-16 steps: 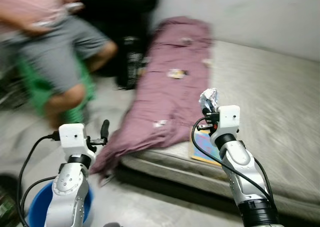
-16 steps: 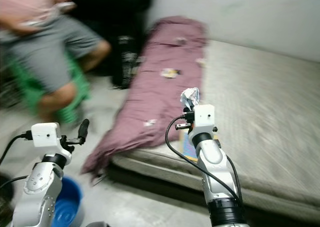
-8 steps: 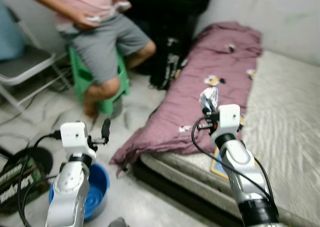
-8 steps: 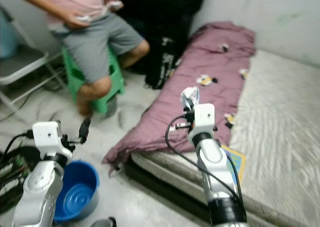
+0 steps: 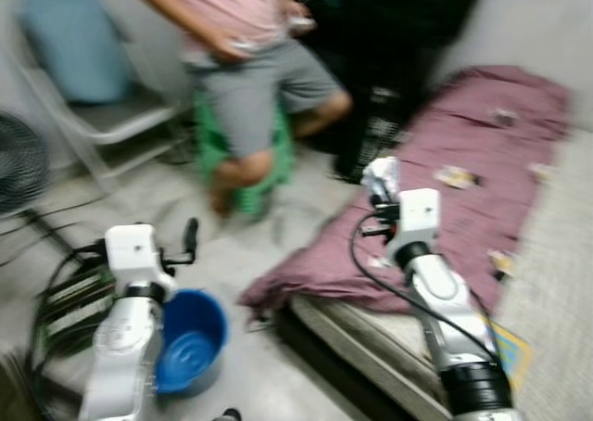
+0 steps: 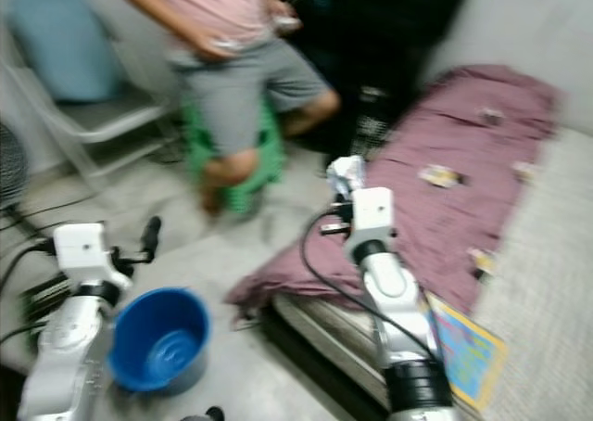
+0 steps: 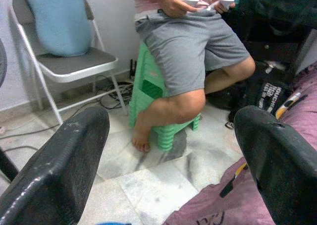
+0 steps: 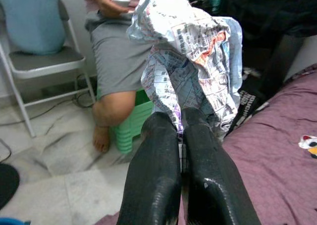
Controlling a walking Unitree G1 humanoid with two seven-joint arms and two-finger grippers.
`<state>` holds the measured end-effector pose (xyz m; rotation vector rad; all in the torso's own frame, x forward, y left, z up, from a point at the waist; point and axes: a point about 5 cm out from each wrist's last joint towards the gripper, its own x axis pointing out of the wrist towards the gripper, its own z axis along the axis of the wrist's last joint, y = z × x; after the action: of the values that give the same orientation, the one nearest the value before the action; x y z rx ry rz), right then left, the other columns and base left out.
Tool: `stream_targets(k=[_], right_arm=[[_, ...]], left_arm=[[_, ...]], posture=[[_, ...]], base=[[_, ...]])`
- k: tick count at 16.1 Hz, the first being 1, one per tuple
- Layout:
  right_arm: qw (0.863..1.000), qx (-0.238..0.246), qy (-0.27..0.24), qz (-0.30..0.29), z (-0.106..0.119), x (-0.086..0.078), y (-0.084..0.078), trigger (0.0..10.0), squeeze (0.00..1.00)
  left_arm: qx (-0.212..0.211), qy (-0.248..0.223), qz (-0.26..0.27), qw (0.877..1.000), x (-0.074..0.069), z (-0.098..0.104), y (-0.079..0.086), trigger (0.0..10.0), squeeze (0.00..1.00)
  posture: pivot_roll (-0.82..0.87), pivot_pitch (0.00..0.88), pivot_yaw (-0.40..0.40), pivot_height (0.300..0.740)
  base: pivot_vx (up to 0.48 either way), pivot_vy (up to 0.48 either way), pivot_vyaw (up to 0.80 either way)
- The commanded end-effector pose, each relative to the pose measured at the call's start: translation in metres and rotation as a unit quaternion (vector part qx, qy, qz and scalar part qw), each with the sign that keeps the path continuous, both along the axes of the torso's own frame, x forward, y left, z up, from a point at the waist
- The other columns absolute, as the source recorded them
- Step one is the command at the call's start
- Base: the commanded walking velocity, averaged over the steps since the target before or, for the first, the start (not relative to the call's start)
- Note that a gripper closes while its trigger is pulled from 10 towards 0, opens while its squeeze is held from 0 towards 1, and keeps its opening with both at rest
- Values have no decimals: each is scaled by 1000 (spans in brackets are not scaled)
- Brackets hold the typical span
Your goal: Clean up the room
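1. The left arm is raised in front of the body, its left gripper pointing forward with the two black fingers spread wide apart.
2. The right arm is raised higher, its right gripper with fingers pressed together, pinching a crumpled newspaper.

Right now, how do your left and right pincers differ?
The left pincer is open with its fingers wide apart; the right pincer is shut on a crumpled newspaper. The left holds nothing; the right carries the paper upright. The left is raised nearly as high as the right; the right is raised near the purple blanket. Both have two black fingers and point toward the seated person.
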<state>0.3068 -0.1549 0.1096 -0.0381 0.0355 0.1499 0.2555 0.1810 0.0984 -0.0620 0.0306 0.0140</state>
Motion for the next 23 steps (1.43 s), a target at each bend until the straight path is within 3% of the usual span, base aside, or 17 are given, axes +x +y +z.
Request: stream_targets(k=[1,23], right_arm=[[1000,3,2,0,0,1,2,10000,0],[1000,1,-1,4,1,4,6,10000,0]], left_arm=[[10,2,9,1000,0,0,5,10000,0],[9,-3,5,1000,1,2,7,10000,0]], posture=[[-38,0,-75,740],[-32,0,-77,740]], base=[[0,0,800],[0,0,784]])
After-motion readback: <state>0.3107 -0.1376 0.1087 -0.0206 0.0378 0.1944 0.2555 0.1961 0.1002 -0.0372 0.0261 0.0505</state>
